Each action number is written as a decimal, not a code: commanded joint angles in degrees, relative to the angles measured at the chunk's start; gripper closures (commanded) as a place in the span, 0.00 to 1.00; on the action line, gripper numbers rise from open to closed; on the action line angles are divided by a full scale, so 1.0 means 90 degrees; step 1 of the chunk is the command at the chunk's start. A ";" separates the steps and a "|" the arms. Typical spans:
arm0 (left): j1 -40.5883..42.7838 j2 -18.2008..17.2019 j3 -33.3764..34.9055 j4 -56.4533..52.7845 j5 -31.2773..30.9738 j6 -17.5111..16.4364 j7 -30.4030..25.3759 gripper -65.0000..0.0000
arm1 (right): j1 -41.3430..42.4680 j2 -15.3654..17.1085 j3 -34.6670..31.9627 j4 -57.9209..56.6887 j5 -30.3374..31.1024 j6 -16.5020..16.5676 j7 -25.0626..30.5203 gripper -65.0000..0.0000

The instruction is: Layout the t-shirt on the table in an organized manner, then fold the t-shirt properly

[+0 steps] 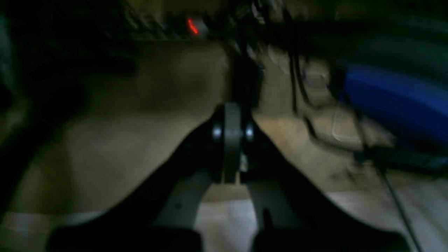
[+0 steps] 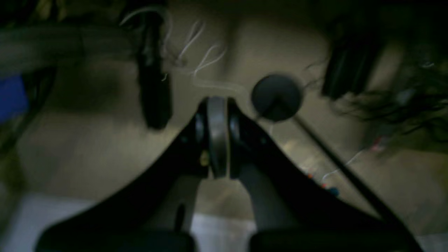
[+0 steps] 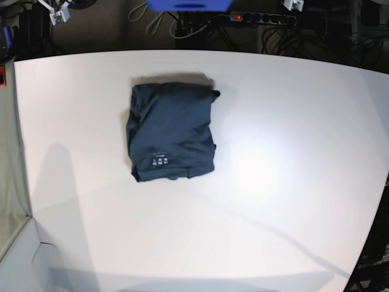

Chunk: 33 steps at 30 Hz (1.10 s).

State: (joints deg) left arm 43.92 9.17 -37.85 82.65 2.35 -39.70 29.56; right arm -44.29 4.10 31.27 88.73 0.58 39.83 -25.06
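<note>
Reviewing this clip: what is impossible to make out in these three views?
- Base view: both arms are out of frame except for the gripper tips; the t-shirt on the table has label print too small to read.
- Left wrist: left gripper shut; background dark, blurred.
- Right wrist: right gripper shut; shirt absent, floor clutter blurred.

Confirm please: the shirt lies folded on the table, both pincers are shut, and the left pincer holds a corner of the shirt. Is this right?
Not quite. The left pincer holds nothing: the left wrist view shows it shut on itself, with no cloth in it. The rest stands: in the base view the shirt lies folded on the table, and the right pincer is shut too.
</note>
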 commanded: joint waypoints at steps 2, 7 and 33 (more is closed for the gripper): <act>-0.0060 -0.0115 0.0019 -0.0807 -0.0071 -0.0033 -0.0662 1.00 | -0.0026 0.0175 -0.0187 -0.0555 0.0038 0.0018 0.0367 1.00; -0.0743 -0.0584 0.0010 -0.3240 -0.0061 -0.0033 -0.1902 1.00 | 0.0228 0.0351 -0.0998 -0.2059 0.0019 0.0018 0.1109 1.00; -0.4016 -0.1981 0.0078 -0.7997 0.1307 0.3381 -0.4471 1.00 | 0.3334 -0.0138 -0.2776 -0.8809 -0.0040 -0.5759 0.5554 1.00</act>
State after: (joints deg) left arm 7.14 -8.25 -37.19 10.79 14.13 -9.76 -10.61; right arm -13.21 3.14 6.28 9.72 -0.14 -11.99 24.95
